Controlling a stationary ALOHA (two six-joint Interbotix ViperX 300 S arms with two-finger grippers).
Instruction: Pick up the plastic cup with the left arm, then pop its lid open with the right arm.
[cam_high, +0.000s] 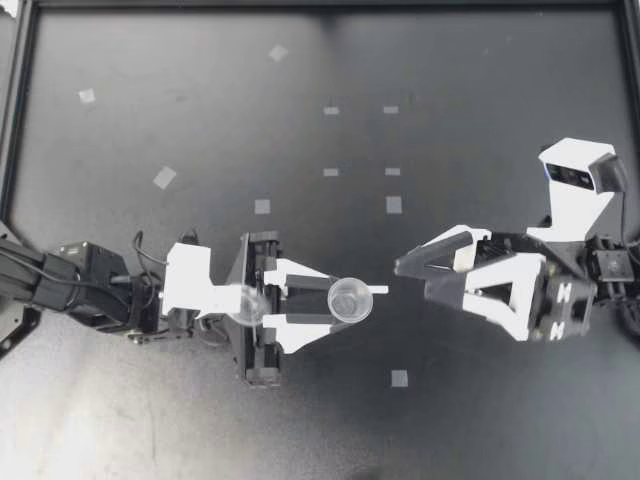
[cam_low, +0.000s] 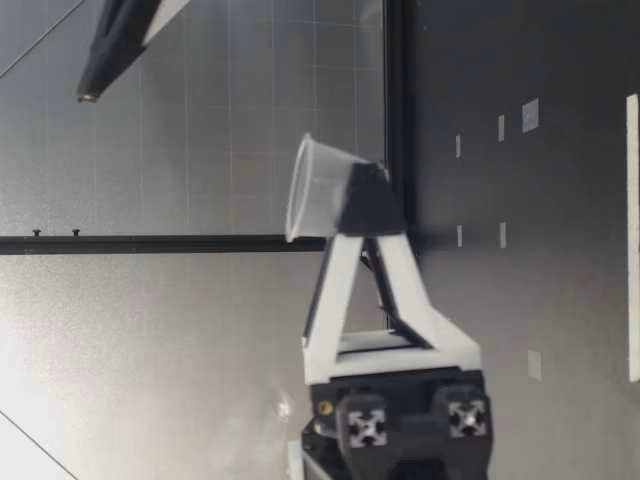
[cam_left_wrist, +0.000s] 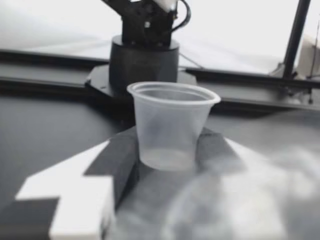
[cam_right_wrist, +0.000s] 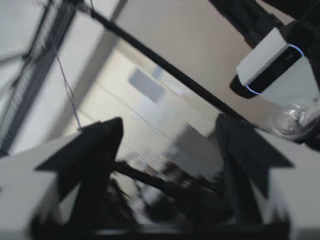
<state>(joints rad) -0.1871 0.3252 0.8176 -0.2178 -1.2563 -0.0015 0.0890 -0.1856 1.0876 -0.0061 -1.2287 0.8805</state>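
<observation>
Left end effector clamps small clear plastic cup low on wall, fingers pressing from two sides. Cup upright, mouth up, over middle of dark table; base on table or not, cannot tell. Right end effector spread wide, empty, raised, near cup, apart. Risks, judged: thin wall buckles under squeeze, cup pops free or tips; right fingers knock rim.

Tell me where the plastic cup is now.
Top view: the cup stands upright, clamped in my left gripper, near the middle of the table, with my open right gripper just beyond it.
</observation>
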